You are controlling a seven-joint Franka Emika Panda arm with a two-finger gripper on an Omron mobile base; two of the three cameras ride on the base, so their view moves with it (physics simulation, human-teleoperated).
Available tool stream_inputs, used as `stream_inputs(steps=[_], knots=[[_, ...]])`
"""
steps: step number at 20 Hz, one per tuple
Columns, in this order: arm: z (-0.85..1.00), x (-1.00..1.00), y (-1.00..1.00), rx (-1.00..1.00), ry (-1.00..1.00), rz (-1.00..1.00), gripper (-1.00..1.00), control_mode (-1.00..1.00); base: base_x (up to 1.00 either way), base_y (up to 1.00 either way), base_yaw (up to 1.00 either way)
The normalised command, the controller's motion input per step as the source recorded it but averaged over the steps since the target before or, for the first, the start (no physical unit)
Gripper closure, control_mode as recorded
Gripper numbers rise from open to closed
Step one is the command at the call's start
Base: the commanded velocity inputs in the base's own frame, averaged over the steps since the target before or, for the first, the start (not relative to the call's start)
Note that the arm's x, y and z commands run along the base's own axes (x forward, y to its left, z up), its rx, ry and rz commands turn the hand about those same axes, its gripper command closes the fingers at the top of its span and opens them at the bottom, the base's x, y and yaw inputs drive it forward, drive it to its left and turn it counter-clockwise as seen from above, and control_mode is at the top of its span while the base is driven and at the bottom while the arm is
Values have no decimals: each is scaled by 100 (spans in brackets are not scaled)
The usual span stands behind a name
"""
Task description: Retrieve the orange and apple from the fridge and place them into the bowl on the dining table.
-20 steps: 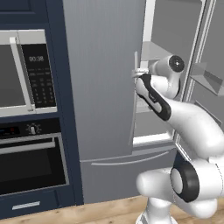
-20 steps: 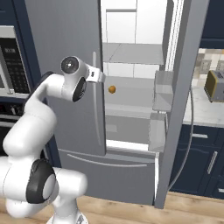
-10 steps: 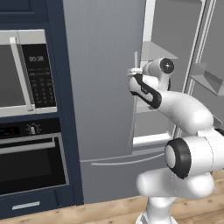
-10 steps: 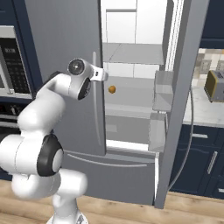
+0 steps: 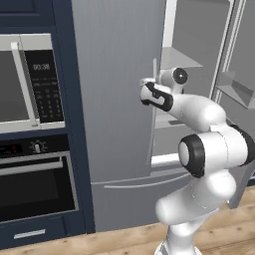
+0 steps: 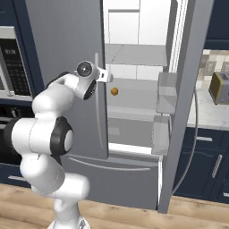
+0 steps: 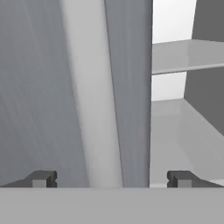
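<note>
The fridge (image 6: 67,40) stands with its right door (image 6: 183,89) swung open and its left door (image 5: 114,74) closed. A small orange (image 6: 114,91) rests on a white shelf inside. My gripper (image 5: 149,81) (image 6: 107,77) hovers at the inner edge of the left door, by its thin handle (image 5: 153,114). In the hand view the gripper (image 7: 111,179) is open, and the pale handle (image 7: 94,109) runs up between the spread fingertips (image 7: 43,178) without touching them. The apple, the bowl and the dining table are out of view.
A black microwave (image 5: 25,82) and oven (image 5: 30,179) sit built into navy cabinets left of the fridge. Door bins (image 6: 164,96) hang on the open door. A toaster (image 6: 220,87) stands on the counter at the right. The floor is wood.
The arm has folded in closer to the fridge, its elbow swinging toward the left door. The hand stays at the handle, still open.
</note>
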Motion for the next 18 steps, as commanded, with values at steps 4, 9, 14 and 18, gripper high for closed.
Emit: stream_inputs(steps=[4,9,14,18], knots=[[-22,73,0,0,0,2,-100,-100,0,0,0],[-14,78,0,2,0,3,-100,-100,0,0,0],[1,53,0,0,10,1,100,-100,0,0,0],[20,-8,4,0,40,3,100,-100,0,0,0]])
